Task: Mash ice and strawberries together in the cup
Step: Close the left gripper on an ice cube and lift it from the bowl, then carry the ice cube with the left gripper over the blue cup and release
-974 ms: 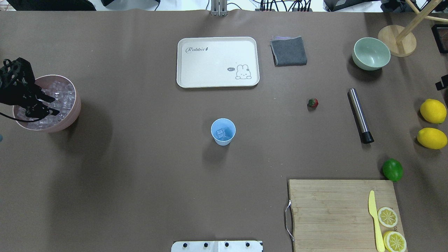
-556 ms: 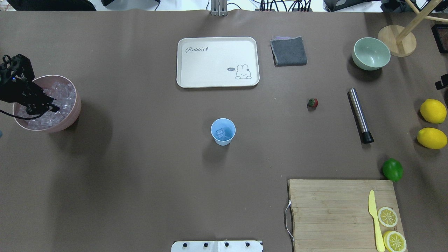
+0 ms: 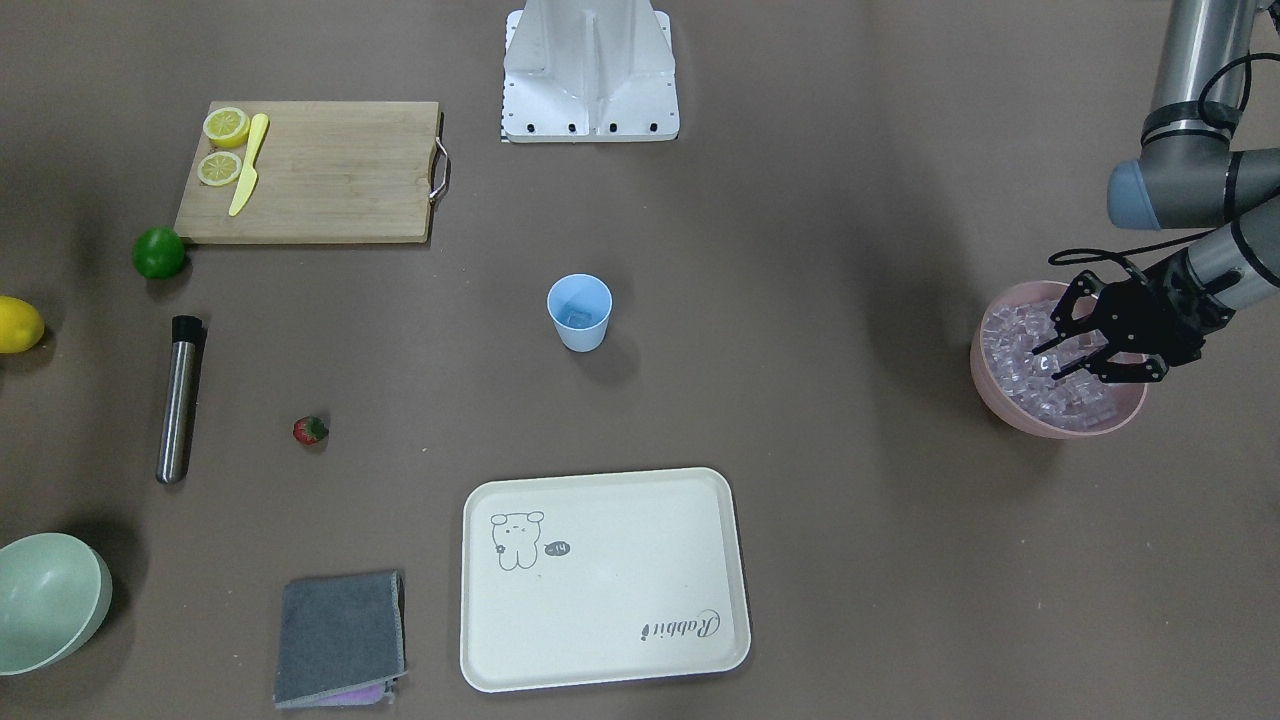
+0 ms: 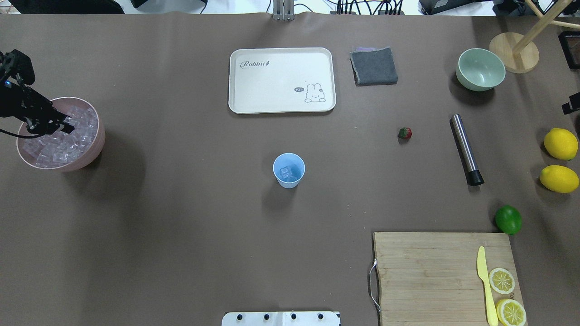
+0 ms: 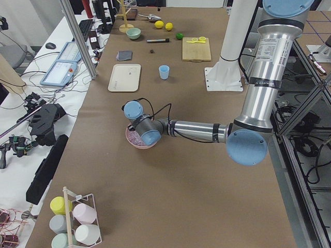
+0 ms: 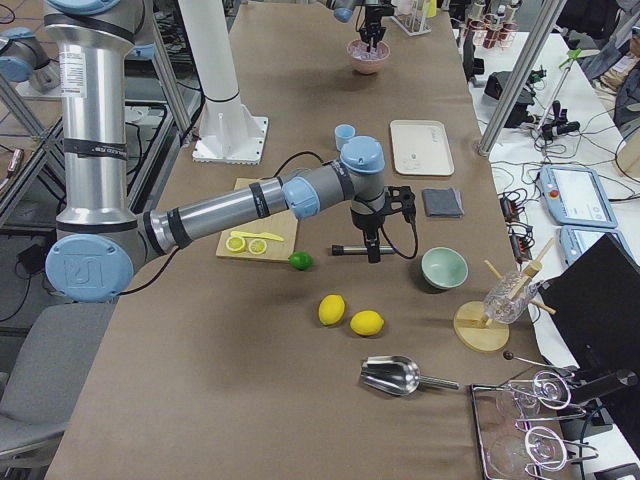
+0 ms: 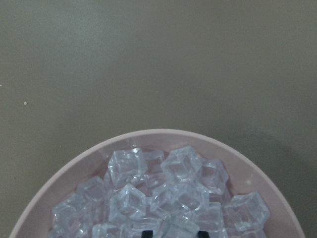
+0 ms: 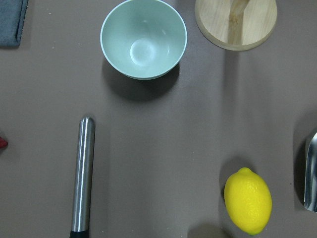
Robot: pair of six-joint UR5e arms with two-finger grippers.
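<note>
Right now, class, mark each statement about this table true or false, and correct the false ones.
1. The strawberry lies inside the cup. False: it lies on the table, apart from the cup.
2. The cup holds an ice cube. True.
3. The left tool is above the pink bowl. True.
4. The green bowl holds two lemons. False: it is empty; both lemons lie on the table.
5. The knife lies on the cutting board. True.
</note>
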